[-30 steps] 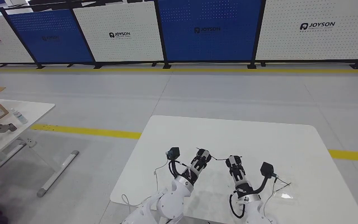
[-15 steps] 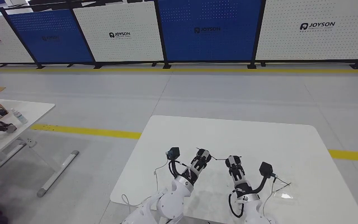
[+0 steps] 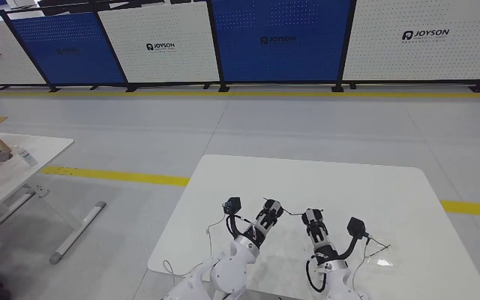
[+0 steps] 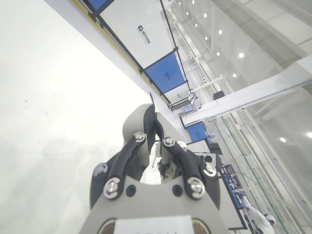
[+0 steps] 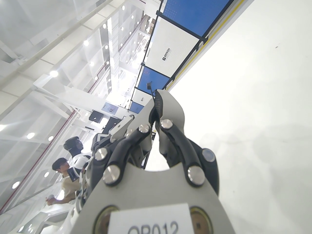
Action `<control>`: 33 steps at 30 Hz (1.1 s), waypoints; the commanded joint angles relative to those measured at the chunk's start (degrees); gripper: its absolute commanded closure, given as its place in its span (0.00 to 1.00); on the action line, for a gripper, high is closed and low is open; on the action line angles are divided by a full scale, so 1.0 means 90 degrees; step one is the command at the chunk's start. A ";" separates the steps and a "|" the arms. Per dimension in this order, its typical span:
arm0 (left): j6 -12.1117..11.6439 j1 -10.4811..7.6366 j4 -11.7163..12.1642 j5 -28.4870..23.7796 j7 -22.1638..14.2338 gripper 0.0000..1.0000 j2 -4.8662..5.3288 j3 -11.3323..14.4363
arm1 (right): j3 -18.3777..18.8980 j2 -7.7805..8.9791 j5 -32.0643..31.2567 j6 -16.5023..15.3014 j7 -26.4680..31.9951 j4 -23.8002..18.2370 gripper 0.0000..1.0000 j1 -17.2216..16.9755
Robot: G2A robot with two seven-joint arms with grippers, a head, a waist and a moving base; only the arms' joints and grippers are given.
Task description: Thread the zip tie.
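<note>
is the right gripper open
No, the right gripper is shut on the black zip tie, whose end pokes out beyond it.

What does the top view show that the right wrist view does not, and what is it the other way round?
Top view adds: the left gripper and the right gripper face each other above the white table, and the zip tie runs as a thin black line between them. Right wrist view adds: the tie's square head pokes out past the closed fingertips. Shared: the right gripper shut on the zip tie, over the table.
</note>
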 commanded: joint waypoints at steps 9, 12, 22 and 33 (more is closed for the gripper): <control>0.0000 0.0000 0.0000 0.0000 0.0000 1.00 0.0000 0.0000 | 0.0106 -0.0034 -0.0034 -0.0103 -0.0067 -0.0046 1.00 -0.0113; 0.0000 0.0000 0.0000 0.0000 0.0000 1.00 0.0000 0.0000 | 0.0170 -0.0029 -0.0053 -0.0160 -0.0052 -0.0117 1.00 -0.0201; 0.0000 0.0000 0.0000 0.0000 0.0000 1.00 0.0000 0.0000 | 0.0196 -0.0066 -0.0136 -0.0075 0.0048 -0.0178 1.00 -0.0199; 0.0000 0.0000 0.0000 0.0000 0.0000 1.00 0.0000 0.0000 | 0.0147 -0.0132 -0.0149 0.0015 0.0138 -0.0061 1.00 -0.0104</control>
